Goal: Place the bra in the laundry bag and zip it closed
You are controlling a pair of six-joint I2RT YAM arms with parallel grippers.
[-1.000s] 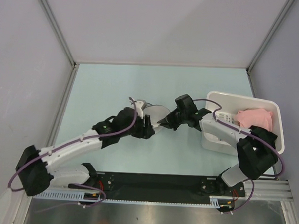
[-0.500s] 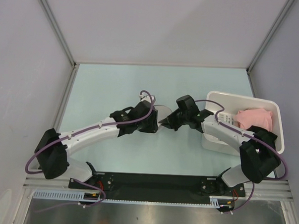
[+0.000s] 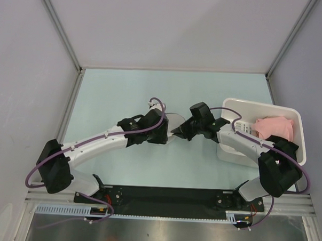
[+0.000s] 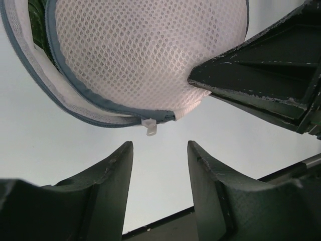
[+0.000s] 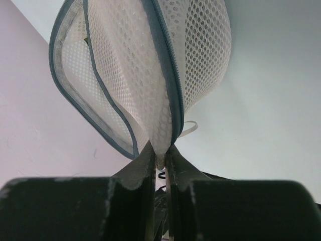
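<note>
Left wrist shows the spread left end effector [image 4: 159, 150] newly arrived under the zipper pull [image 4: 150, 128] of the laundry bag [image 4: 135, 55]. The right end effector [image 5: 160, 153] pinches the bag's rim [image 5: 173, 100]; zipping looks next.

wht mesh laundry bag [image 4: 135, 55], blue-grey zip [image 4: 130, 111], pink garment [image 3: 274, 127]

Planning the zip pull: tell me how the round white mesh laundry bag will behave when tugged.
Probably floppy: the round white mesh laundry bag creases where the right gripper pinches its rim. Likely light, being thin open mesh. Pulling the small white zipper tab may drag it along.
</note>
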